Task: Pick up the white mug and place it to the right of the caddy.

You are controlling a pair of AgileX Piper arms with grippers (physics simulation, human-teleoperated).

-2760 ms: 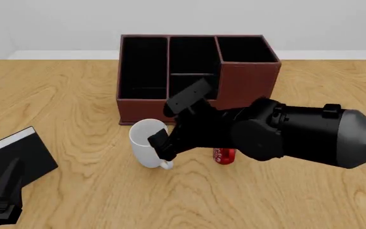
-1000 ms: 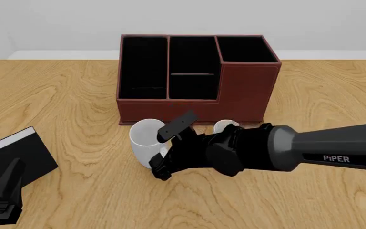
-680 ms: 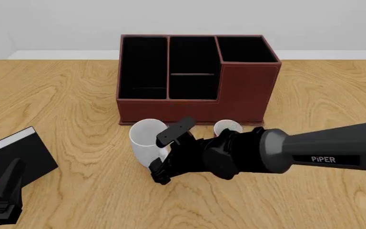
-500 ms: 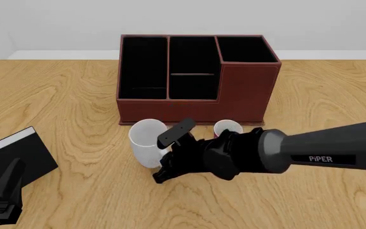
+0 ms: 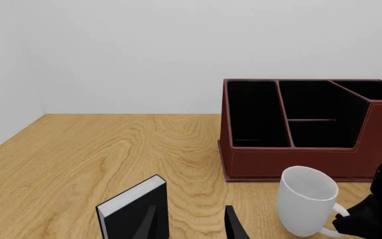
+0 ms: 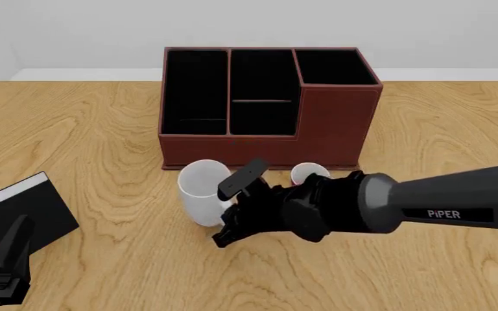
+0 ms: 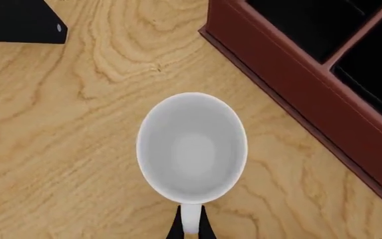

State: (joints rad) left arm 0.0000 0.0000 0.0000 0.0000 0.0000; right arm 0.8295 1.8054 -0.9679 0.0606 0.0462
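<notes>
The white mug [image 6: 200,193] stands upright just in front of the caddy's left half. The caddy [image 6: 327,120] is a large reddish-brown box with black compartments. My right gripper [image 6: 224,228] is low at the mug's near right side. In the right wrist view its fingertips [image 7: 175,230] sit tight on either side of the mug's handle [image 7: 189,219], below the open mug [image 7: 192,147]. My left gripper [image 5: 191,230] is open and empty at the near left, beside the black box. The mug [image 5: 306,206] and caddy [image 5: 290,159] also show in the left wrist view.
A red mug [image 6: 308,173] stands right of the white mug, mostly hidden behind my right arm [image 6: 422,207]. A black book-like box with a white edge [image 6: 20,210] stands at the near left, close to my left gripper [image 6: 7,256].
My right gripper came down from above the mug to its handle and closed on it. The mug has shifted slightly to the right. The left arm has not moved.
</notes>
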